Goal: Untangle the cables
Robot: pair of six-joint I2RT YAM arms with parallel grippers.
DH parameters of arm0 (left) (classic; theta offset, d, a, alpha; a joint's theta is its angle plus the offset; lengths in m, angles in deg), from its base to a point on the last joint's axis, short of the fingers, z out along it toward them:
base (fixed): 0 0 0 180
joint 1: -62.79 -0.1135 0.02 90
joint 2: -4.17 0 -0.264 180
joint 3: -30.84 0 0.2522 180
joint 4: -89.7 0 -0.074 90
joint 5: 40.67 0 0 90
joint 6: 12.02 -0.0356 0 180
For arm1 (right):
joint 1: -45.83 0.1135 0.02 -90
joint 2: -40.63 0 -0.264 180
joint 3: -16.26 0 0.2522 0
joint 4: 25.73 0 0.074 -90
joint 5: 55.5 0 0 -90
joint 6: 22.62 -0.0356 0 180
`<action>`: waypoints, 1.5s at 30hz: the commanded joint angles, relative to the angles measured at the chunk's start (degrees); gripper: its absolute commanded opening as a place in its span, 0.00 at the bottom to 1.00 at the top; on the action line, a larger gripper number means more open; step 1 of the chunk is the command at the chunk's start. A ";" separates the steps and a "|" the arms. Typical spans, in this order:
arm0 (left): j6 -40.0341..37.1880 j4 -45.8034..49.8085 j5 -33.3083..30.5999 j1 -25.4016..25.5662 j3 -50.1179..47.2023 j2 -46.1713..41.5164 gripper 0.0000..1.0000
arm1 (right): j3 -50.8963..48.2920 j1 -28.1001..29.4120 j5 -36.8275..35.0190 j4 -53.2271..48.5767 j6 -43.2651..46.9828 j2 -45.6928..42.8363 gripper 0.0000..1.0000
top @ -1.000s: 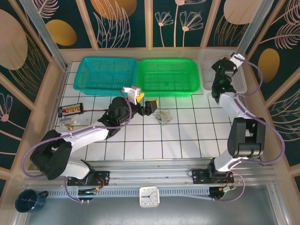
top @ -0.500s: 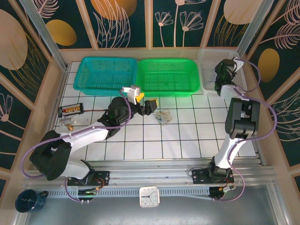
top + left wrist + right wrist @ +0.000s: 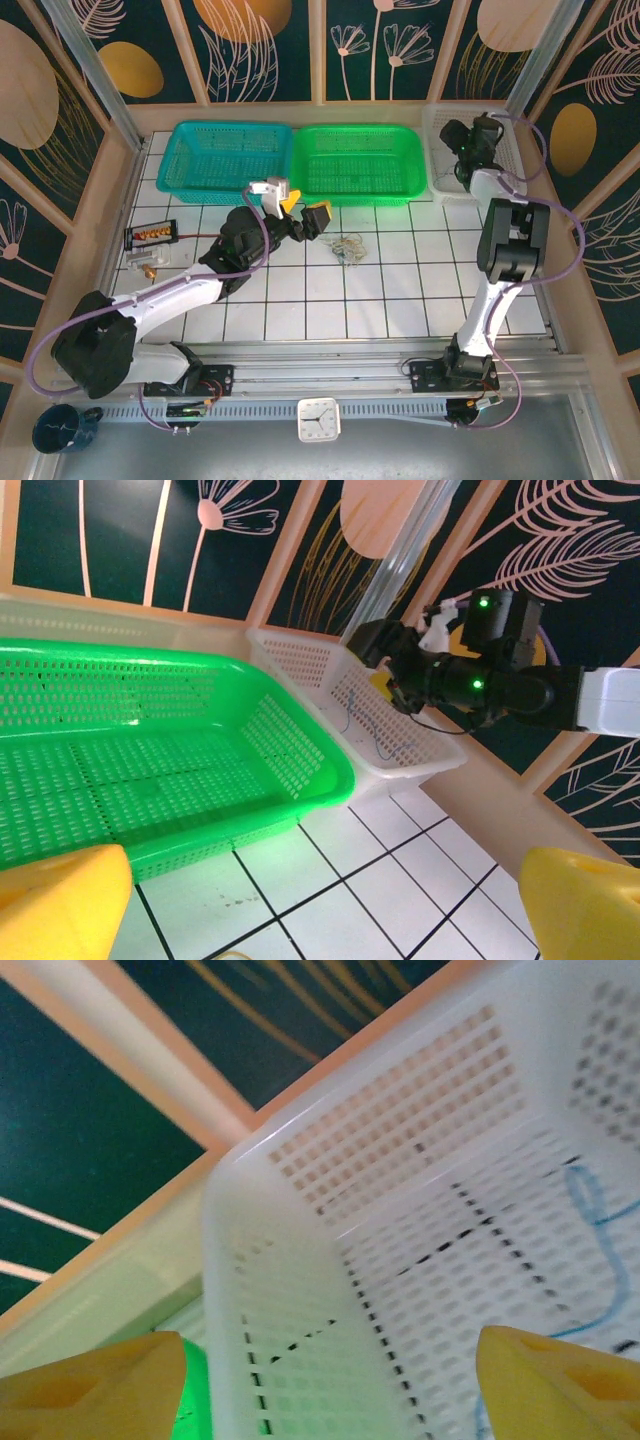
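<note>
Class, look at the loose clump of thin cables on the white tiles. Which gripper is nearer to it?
Left. The left gripper hangs open just beside the clump of cables, on its left. The right gripper is far off, over the white basket in the back corner.

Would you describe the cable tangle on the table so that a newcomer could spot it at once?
Find the green basket in the middle of the table's far edge. On the white tiles just in front of it, to the right of the left gripper, lies the tangle. It is a small pale clump of hair-thin looping wires, loose on the tiles rather than in a basket.
</note>
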 commanded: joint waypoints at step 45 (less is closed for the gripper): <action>3.85 1.79 -2.54 0.24 -4.00 -5.07 0.99 | -4.84 12.62 9.85 0.37 -2.25 -6.66 0.80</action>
